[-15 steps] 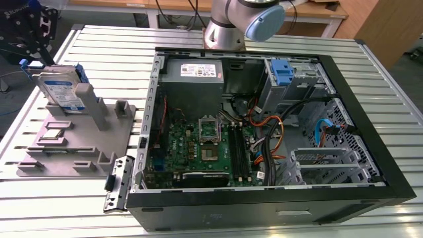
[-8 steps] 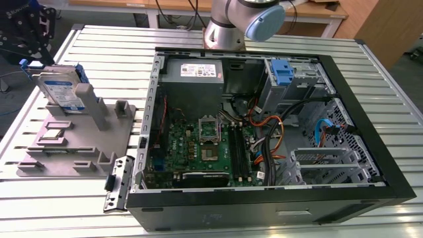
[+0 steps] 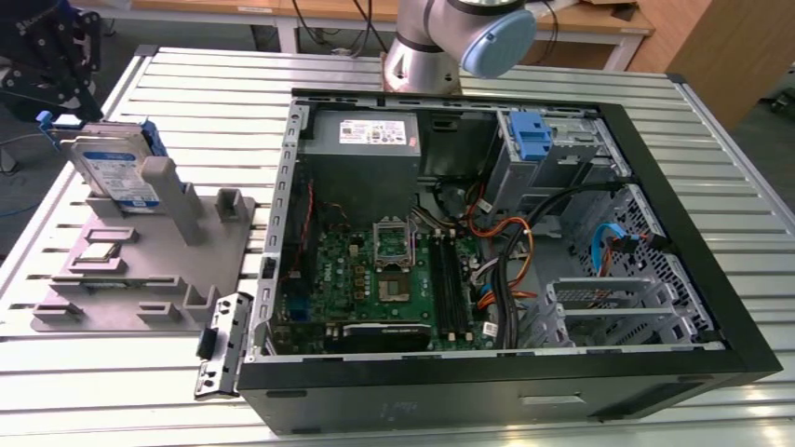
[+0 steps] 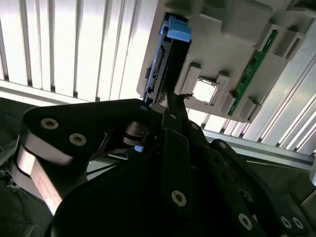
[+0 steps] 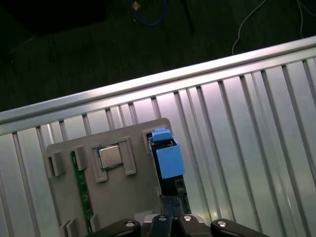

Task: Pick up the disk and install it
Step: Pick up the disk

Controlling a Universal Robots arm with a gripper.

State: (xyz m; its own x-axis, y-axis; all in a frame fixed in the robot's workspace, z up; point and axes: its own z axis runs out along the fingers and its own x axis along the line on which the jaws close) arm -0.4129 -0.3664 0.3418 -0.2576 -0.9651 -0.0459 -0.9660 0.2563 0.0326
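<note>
The disk (image 3: 118, 172) stands on edge in the grey holder (image 3: 162, 270) on the slatted tabletop (image 3: 186, 84), well apart from the open computer case (image 3: 695, 242). The hand (image 4: 173, 101) is just beside the disk's end, and it is clenched shut on nothing. A good grasp probably squares on the flat faces, off the blue side rail (image 5: 168, 160), and lifts straight up; there is open room above, with the holder's grey post (image 3: 159, 186) close by.
</note>
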